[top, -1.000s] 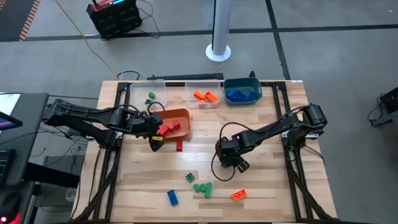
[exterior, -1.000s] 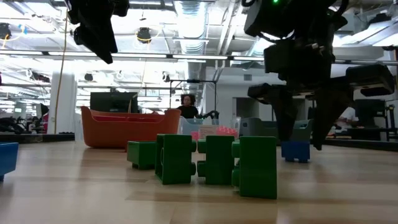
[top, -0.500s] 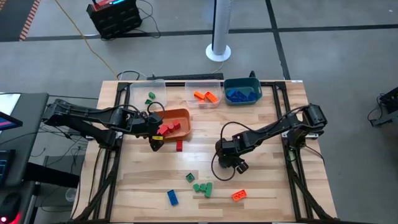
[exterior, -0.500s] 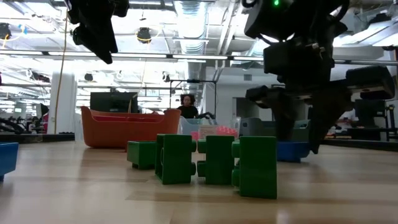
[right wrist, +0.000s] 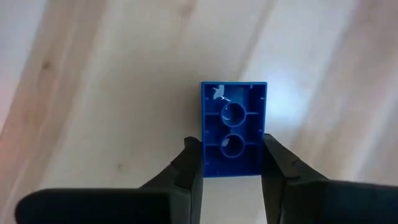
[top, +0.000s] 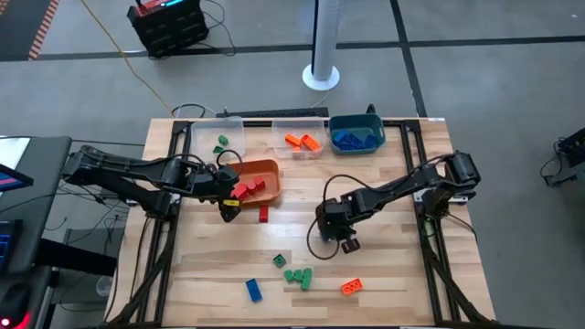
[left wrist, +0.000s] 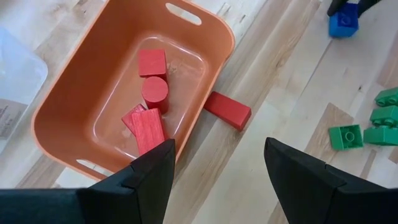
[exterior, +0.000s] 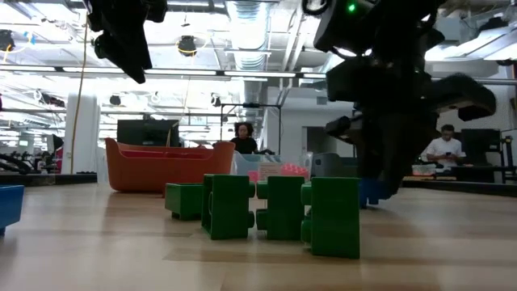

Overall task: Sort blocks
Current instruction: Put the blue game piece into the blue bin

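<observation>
Spreading under me is the wooden table (top: 384,265), with three containers along its far edge: a clear bin (top: 216,137) holding two green bricks, a second clear bin (top: 300,139) with orange ones, and a teal bin (top: 356,134) with blue ones. Nearer my left side sits the orange bin (top: 256,178) with red pieces inside, and just outside its wall lies a stray red block (left wrist: 227,110) on the bare wood. My left gripper (left wrist: 216,163) hangs over that bin's rim with its fingers spread apart and nothing between them. My right gripper (right wrist: 232,163) is over the middle of the table, clamped on a blue brick (right wrist: 233,127); its hollow underside faces my wrist camera and my pads press its two long sides. A cluster of green bricks (top: 296,275), another blue brick (top: 253,290) and an orange brick (top: 350,287) wait near the front edge. My worry is the grip: I hold only the lower half of the blue brick, so I judge a quick swing toward the teal bin could let it pivot or slip out. Dropping from too high could also bounce it off the blue pile and out.
</observation>
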`<state>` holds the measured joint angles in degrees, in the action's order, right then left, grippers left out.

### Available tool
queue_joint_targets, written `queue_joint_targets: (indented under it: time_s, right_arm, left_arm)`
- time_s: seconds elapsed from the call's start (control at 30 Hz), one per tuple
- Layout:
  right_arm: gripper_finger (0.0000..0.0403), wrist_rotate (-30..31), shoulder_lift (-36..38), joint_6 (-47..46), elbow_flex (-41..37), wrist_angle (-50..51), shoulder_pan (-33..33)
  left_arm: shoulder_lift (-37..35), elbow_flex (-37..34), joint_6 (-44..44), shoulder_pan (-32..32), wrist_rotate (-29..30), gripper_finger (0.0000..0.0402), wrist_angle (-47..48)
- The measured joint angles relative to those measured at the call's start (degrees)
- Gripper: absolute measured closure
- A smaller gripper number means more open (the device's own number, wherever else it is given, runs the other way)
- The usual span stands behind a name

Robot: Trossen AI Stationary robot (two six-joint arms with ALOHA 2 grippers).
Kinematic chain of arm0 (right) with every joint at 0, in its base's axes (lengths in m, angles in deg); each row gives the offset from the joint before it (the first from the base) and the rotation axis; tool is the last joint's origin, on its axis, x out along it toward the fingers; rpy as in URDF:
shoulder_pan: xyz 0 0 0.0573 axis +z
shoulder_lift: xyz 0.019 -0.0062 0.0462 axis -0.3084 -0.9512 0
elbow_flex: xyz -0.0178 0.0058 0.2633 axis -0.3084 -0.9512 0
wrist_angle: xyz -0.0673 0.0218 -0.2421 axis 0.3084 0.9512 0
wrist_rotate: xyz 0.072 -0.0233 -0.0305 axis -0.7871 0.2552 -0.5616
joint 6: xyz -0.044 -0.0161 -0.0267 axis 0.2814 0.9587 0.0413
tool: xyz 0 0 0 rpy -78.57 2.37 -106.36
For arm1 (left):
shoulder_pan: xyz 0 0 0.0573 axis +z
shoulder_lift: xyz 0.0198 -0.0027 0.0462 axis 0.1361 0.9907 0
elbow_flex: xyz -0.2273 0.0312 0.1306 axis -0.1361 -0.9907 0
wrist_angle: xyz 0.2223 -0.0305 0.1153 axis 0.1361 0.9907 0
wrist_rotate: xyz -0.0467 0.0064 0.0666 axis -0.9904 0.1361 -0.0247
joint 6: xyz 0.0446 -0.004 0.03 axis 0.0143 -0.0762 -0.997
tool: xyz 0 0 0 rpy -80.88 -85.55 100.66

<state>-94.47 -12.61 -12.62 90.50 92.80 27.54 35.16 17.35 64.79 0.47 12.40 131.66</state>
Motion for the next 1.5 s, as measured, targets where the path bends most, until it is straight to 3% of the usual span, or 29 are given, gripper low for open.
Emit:
queue_joint_targets:
  time_s: [0.23, 0.37, 0.53, 0.77, 0.9, 1.07, 1.27, 1.5]
  right_arm:
    - [0.0292, 0.1, 0.0, -3.1, 3.5, 5.3, -4.6]
    - [0.0291, 4.6, 0.2, -4.1, 5.9, 12.3, -9.7]
    - [0.0290, 7.7, 4.4, -4.3, 6.6, 16.8, -19.0]
    - [0.0290, 8.0, 14.8, -4.1, 6.7, 17.1, -35.4]
    - [0.0290, 8.1, 17.0, -6.6, 6.7, 17.1, -45.4]
    - [0.0290, 8.0, 14.4, -9.8, 6.1, 14.6, -54.6]
    - [0.0283, 7.5, 7.0, -12.4, 5.9, 14.1, -58.6]
    - [0.0199, 7.1, 2.5, -11.6, 8.0, 17.1, -58.6]
  left_arm:
    - [0.0, 0.0, -0.9, 0.0, -0.2, 0.0162, 0.0]
    - [0.0, 0.0, -0.9, 0.0, -0.2, 0.0162, 0.0]
    - [0.0, 0.0, -0.8, 0.0, -0.3, 0.0162, 0.0]
    - [0.0, 0.0, 0.6, 0.0, -2.6, 0.0162, 0.0]
    - [0.0, 0.0, 0.9, 0.0, -2.7, 0.0162, -0.3]
    - [0.0, 0.0, 1.2, 0.0, -2.7, 0.0162, -0.8]
    - [0.0, 0.0, 4.2, 0.0, -4.6, 0.0162, -0.8]
    - [0.0, 0.0, 4.2, 0.0, -7.0, 0.0162, -0.8]
